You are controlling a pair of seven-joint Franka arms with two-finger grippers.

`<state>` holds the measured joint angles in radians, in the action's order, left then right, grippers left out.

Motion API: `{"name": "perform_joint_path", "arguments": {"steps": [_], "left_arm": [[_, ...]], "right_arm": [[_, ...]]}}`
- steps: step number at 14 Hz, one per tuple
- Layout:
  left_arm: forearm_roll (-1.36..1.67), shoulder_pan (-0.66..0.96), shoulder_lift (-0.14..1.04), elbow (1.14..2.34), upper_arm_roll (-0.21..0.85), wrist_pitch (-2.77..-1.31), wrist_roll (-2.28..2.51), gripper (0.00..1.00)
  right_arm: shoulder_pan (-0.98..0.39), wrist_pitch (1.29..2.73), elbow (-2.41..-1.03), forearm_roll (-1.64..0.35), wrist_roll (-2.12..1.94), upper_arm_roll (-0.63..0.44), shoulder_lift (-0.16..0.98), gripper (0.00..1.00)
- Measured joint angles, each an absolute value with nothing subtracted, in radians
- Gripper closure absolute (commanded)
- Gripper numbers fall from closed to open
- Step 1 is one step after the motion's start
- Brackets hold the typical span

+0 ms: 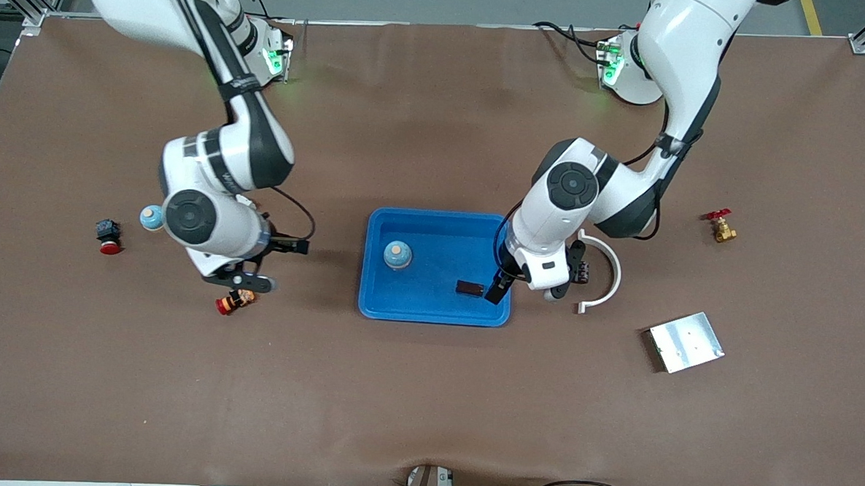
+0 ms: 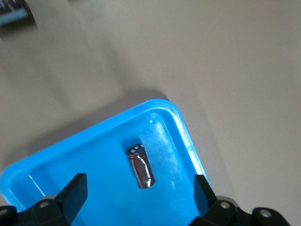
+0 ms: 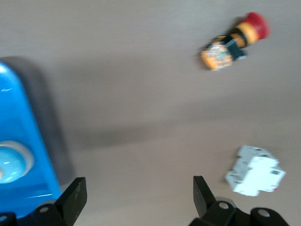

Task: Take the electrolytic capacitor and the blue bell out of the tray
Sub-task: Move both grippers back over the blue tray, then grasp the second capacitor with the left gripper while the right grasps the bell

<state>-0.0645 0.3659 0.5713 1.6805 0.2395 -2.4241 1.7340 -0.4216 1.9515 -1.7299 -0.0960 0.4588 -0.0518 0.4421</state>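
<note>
A blue bell (image 1: 397,254) and a dark brown capacitor (image 1: 469,288) lie in the blue tray (image 1: 437,225). The capacitor lies loose near the tray's corner toward the left arm's end. My left gripper (image 1: 524,289) is open and empty over that corner. In the left wrist view the capacitor (image 2: 140,165) lies on the tray floor (image 2: 94,160) just ahead of the open left gripper (image 2: 138,195). My right gripper (image 1: 244,282) is open and empty over bare table beside the tray. The right wrist view shows the right gripper (image 3: 136,195) and the bell (image 3: 11,162) in the tray.
An orange and red push button (image 1: 234,301) and a white breaker (image 3: 255,170) lie by the right gripper. A second blue round piece (image 1: 152,217) and a black and red button (image 1: 109,236) lie toward the right arm's end. A white curved part (image 1: 606,269), metal plate (image 1: 686,342) and brass valve (image 1: 721,227) lie toward the left arm's end.
</note>
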Motion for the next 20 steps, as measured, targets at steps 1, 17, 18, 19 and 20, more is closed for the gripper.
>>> {"name": "perform_joint_path", "arguments": {"steps": [1, 17, 18, 19, 20], "left_arm": [[-0.064, 0.372, 0.593, 1.659, 0.239, -2.424, 1.763, 0.0], [-0.066, 0.549, 0.84, 1.42, 0.115, -2.338, 1.987, 0.0], [-0.066, 0.553, 0.847, 1.417, 0.111, -2.338, 1.987, 0.0], [-0.066, 0.554, 0.852, 1.415, 0.11, -2.338, 1.987, 0.0], [-0.066, 0.554, 0.856, 1.414, 0.11, -2.338, 1.987, 0.0]], "right_arm": [[-0.448, 1.963, -1.716, -0.096, 0.471, -0.046, 0.458, 0.0], [-0.552, 2.112, -1.661, -0.156, 0.517, 0.001, 0.564, 0.0], [-0.553, 2.113, -1.652, -0.156, 0.517, 0.0, 0.571, 0.0], [-0.548, 2.113, -1.642, -0.156, 0.517, -0.003, 0.576, 0.0], [-0.54, 2.11, -1.632, -0.156, 0.517, -0.006, 0.578, 0.0]]}}
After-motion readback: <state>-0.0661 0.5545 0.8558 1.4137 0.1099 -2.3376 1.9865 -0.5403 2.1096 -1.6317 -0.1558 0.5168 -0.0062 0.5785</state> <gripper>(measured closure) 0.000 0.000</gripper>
